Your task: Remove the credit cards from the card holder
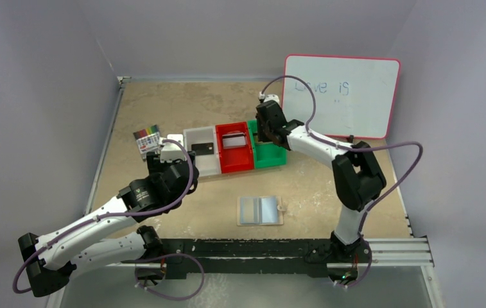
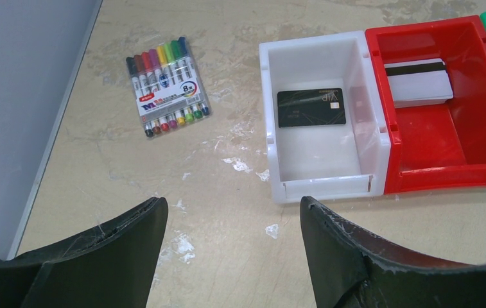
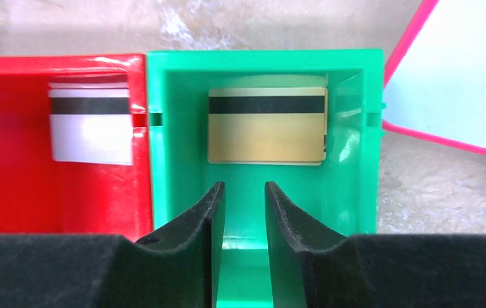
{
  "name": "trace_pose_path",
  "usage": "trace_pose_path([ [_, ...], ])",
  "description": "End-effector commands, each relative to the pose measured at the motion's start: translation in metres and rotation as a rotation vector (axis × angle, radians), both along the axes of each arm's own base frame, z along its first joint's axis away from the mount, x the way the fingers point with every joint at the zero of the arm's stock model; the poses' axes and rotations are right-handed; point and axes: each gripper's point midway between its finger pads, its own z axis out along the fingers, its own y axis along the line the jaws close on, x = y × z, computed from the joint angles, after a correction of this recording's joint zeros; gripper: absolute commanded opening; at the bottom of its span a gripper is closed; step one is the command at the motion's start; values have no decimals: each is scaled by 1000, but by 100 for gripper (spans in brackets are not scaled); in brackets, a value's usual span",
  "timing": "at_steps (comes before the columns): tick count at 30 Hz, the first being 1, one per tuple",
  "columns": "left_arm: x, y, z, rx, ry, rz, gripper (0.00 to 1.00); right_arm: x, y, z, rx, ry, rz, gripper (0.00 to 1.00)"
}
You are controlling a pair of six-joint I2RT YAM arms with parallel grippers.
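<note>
The card holder lies spread open on the table, pale blue-silvery inside up, with both grippers away from it. A black credit card lies in the white bin. A silver-grey card with a dark stripe lies in the red bin. A gold card with a dark stripe lies flat in the green bin. My right gripper hangs over the green bin, just short of the gold card, its jaws a little apart and holding nothing. My left gripper stands wide open over bare table in front of the white bin.
A pack of coloured markers lies left of the white bin. A pink-framed whiteboard leans against the back right wall, close behind the right arm. The three bins stand in a row touching each other.
</note>
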Motion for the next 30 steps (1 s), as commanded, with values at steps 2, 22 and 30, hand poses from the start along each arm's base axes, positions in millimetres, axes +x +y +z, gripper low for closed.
trace_pose_path([
  [2, 3, -1, 18, -45, -38, 17, 75, -9, -5, 48, 48, -90, -13, 33],
  [22, 2, 16, 35, -71, -128, 82, 77, -107, -55, 114, 499, -303, -162, 100],
  [30, 1, 33, 39, -85, -191, 181, 81, -146, -39, 126, 829, -200, -176, 100],
])
